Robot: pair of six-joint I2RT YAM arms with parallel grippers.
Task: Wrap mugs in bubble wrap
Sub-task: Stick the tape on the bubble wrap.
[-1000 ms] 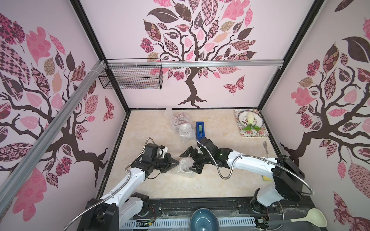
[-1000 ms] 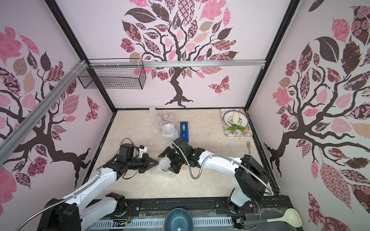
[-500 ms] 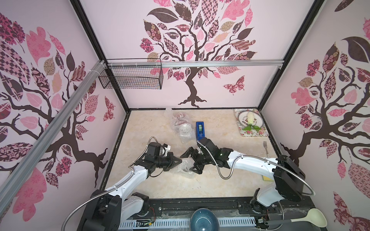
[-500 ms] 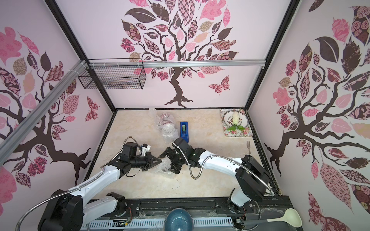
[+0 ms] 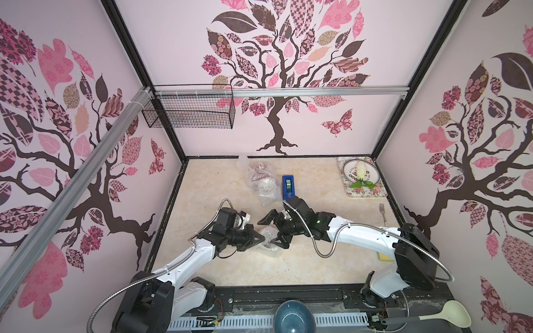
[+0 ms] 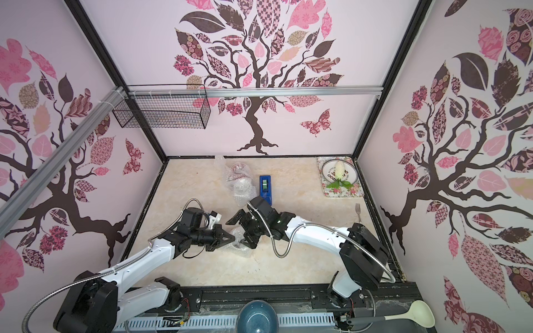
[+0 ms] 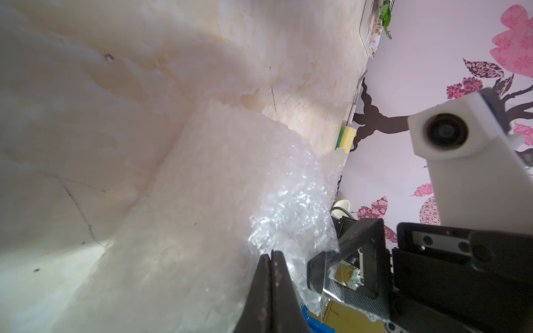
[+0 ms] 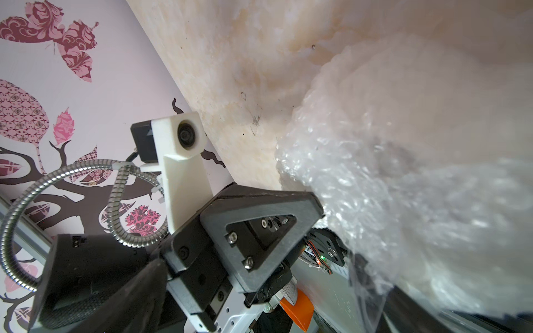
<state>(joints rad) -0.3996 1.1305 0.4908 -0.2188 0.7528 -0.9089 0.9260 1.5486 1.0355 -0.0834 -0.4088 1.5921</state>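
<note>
Whatever sits inside the crinkled, glossy bubble wrap (image 5: 269, 250) mid-table is hidden. The left gripper (image 5: 262, 238) is pinched shut at its edge, though a caught fold is unclear. The right gripper (image 5: 271, 234) gapes wide, straddling the bundle.

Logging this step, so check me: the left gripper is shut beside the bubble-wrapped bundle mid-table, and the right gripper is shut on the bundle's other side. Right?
Not quite. The right gripper is open, with its jaws spread wide at the bubble-wrapped bundle, as both top views show. The rest holds: the left gripper is shut beside the bundle, as the left wrist view shows.
</note>
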